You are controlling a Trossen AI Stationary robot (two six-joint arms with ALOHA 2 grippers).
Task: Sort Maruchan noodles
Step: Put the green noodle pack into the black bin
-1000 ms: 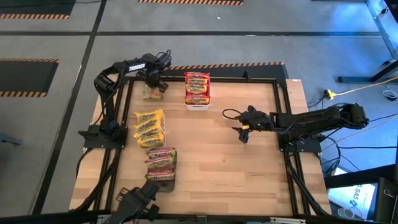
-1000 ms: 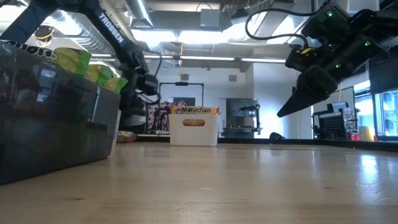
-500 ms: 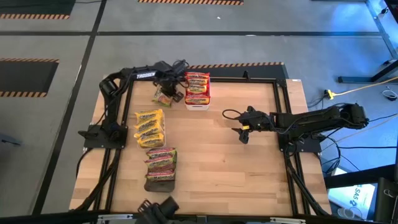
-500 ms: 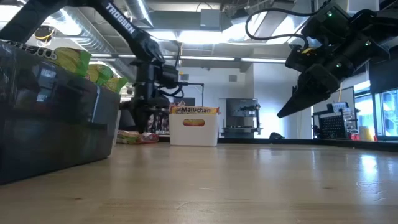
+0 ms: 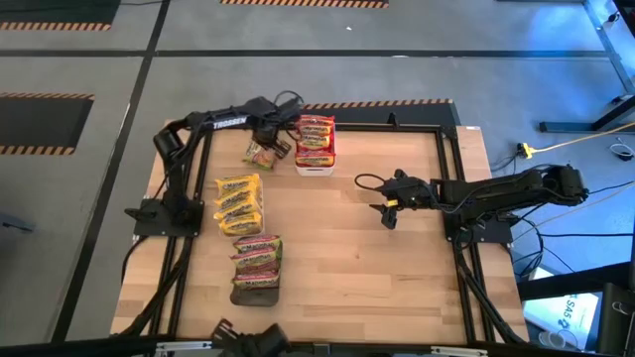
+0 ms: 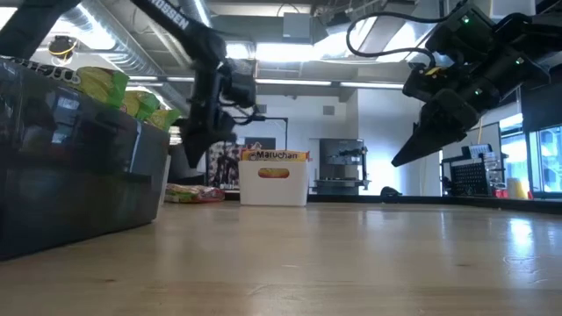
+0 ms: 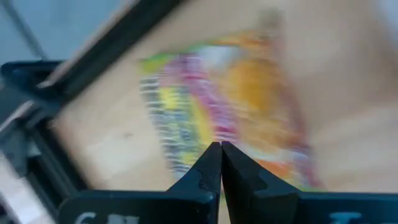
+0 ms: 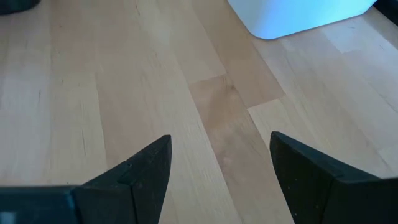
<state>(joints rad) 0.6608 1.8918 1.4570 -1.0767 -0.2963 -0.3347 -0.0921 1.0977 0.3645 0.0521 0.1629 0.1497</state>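
On white bin (image 6: 274, 183): "Maruchan" packet (image 6: 277, 155).

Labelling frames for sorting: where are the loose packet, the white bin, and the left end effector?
loose packet (image 5: 260, 155), high view, middle of wrapper.
white bin (image 6: 274, 184), low view, front wall.
left end effector (image 7: 220, 147), left wrist view, shut fingertips.
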